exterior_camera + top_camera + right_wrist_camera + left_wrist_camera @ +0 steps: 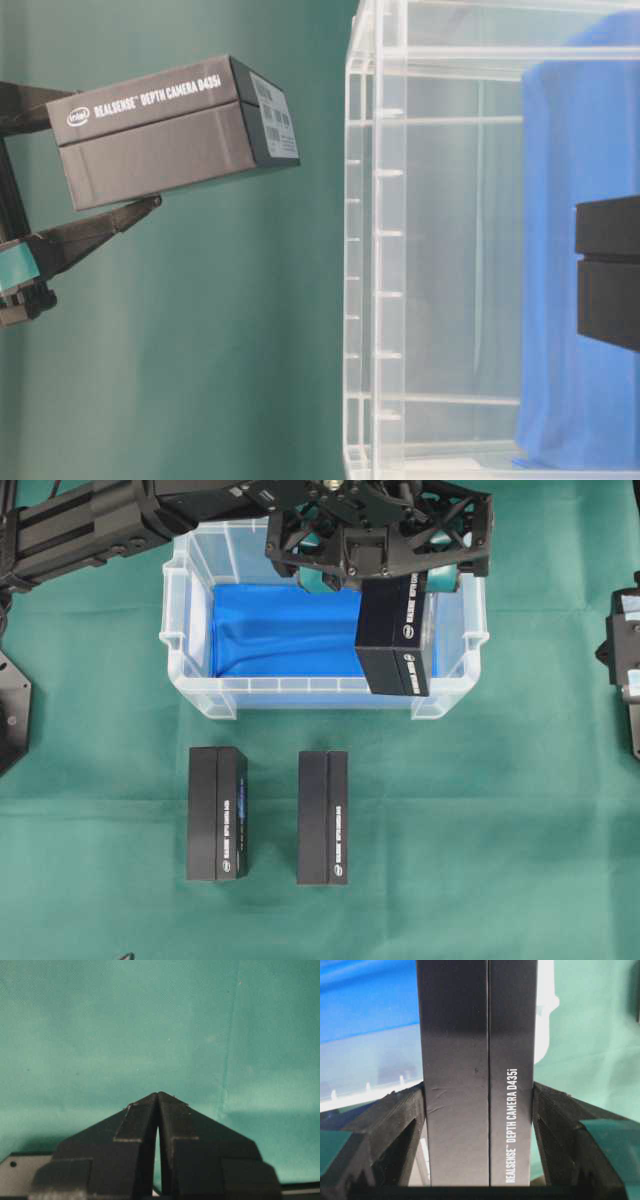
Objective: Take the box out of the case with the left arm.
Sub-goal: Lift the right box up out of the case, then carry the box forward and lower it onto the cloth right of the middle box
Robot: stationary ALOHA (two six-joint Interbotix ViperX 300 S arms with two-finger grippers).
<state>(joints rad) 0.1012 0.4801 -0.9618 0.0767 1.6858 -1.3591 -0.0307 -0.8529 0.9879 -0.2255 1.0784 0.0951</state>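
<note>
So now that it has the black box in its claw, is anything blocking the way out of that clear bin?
Nothing visible does. The left gripper holds the box lifted above the case; the table-level view shows it hanging clear of the wall. Two more boxes lie on the cloth in front.

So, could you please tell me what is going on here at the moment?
The left tool grips a black box between its fingers, holding it above the right end of the clear case. Two similar boxes lie on the green cloth in front. The right tool is shut, holding nothing.
</note>
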